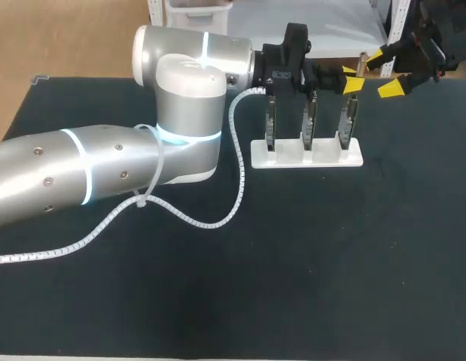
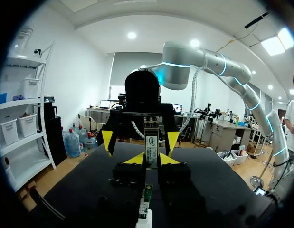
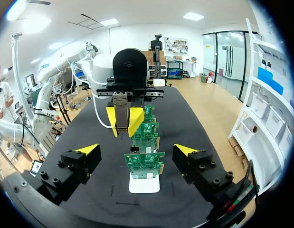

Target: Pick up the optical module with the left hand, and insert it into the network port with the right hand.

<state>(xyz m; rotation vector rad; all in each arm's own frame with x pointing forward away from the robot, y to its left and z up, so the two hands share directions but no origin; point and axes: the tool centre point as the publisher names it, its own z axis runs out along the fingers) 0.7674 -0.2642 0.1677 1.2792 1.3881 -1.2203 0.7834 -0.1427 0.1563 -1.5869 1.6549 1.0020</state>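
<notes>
Left gripper (image 2: 150, 160) apparently clamps optical module (image 2: 151, 142).

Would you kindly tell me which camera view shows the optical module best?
The left wrist view: the optical module stands upright and close, held in the left pincer. The right wrist view shows it farther off, between that pincer's yellow tips; in the head view it is tiny.

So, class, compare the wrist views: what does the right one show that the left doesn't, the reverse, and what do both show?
Only the right wrist view: the whole row of green boards face-on in the white stand. Only the left wrist view: the labelled face of the optical module, with one board's edge under it. Both: the left gripper shut on the module, and the right gripper open, facing it.
</notes>
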